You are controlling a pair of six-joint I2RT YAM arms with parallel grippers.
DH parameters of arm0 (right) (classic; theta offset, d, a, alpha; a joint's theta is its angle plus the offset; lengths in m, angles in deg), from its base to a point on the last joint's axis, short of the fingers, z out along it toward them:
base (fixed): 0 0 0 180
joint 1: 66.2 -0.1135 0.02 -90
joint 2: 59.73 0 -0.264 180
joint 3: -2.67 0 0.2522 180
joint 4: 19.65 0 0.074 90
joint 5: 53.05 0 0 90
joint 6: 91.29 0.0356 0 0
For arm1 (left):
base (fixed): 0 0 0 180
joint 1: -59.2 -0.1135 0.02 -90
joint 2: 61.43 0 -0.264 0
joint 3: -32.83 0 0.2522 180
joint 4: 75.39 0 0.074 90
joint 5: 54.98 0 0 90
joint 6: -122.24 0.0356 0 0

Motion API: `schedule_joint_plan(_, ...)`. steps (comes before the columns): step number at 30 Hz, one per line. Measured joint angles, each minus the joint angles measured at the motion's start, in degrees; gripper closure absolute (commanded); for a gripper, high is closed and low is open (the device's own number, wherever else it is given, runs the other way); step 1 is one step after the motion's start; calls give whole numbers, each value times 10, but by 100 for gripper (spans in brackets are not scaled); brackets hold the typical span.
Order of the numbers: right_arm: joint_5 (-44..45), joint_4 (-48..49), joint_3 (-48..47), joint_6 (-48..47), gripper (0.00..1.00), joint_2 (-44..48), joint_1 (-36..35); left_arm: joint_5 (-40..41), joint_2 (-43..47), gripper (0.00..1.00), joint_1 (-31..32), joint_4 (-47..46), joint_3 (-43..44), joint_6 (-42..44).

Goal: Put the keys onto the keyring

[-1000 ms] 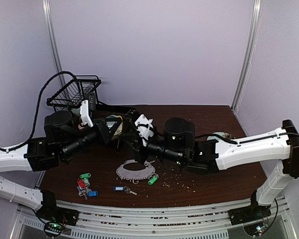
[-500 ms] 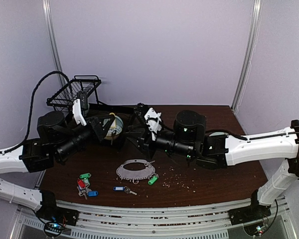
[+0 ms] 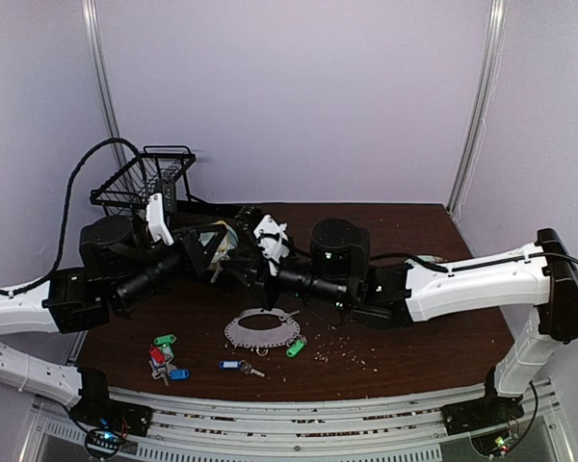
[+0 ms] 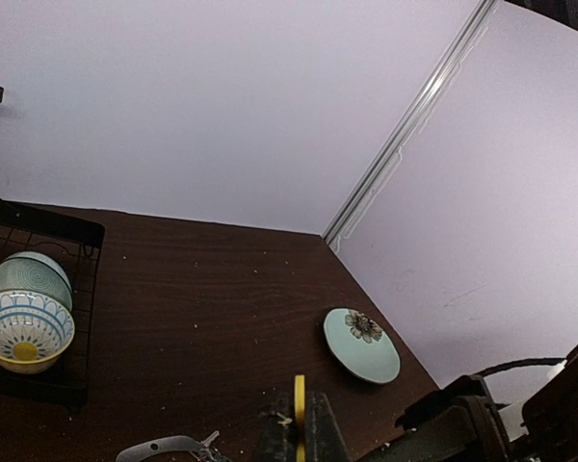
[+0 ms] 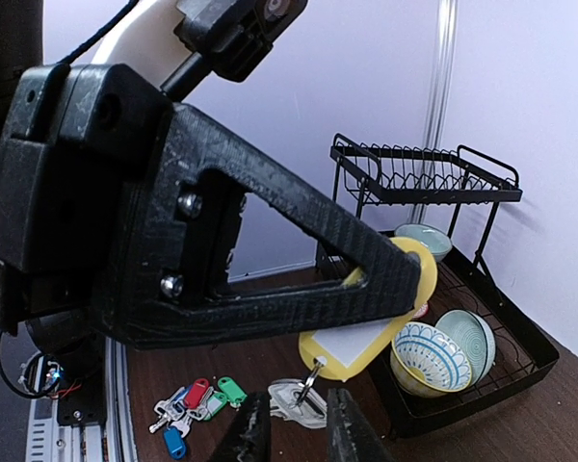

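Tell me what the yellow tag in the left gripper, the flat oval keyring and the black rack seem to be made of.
Yellow-rimmed rectangular tag: likely plastic, judging by its smooth, softly shiny, evenly coloured rim.
Flat silver-grey oval keyring: probably metal, pale grey and fairly matt, though too small here to be sure.
Black two-tier rack: thin wire rods, apparently metal with a black coating.

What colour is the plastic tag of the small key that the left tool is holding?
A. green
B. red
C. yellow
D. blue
C: in the right wrist view the left tool is shut on a yellow plastic tag with a small silver key hanging from it, while the green, red and blue tagged keys lie loose, away from it.
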Motion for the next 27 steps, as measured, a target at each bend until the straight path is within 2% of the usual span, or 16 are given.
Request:
schedule_joint_plan(4,3,0,-11,3,93,-8,0,0,0,100,0,0,0,0)
schedule_joint_plan(6,3,0,-14,4,99,-11,0,1,0,100,0,-1,0,0)
schedule_joint_plan(16,14,-3,-14,8,100,-12,0,9,0,100,0,0,-1,0)
schedule_joint_plan(17,15,-3,-13,8,100,-11,0,11,2,97,0,0,-2,0)
schedule_joint_plan(20,15,-3,-9,10,100,-5,0,20,11,63,0,2,-11,-1)
schedule_joint_plan(21,15,-6,-6,10,100,-1,0,24,14,55,0,4,-13,2)
schedule_joint_plan(24,15,-19,10,10,100,22,0,40,29,43,2,16,-22,-8)
schedule_joint_plan(27,13,-40,31,10,100,58,2,63,53,40,2,42,-33,-17)
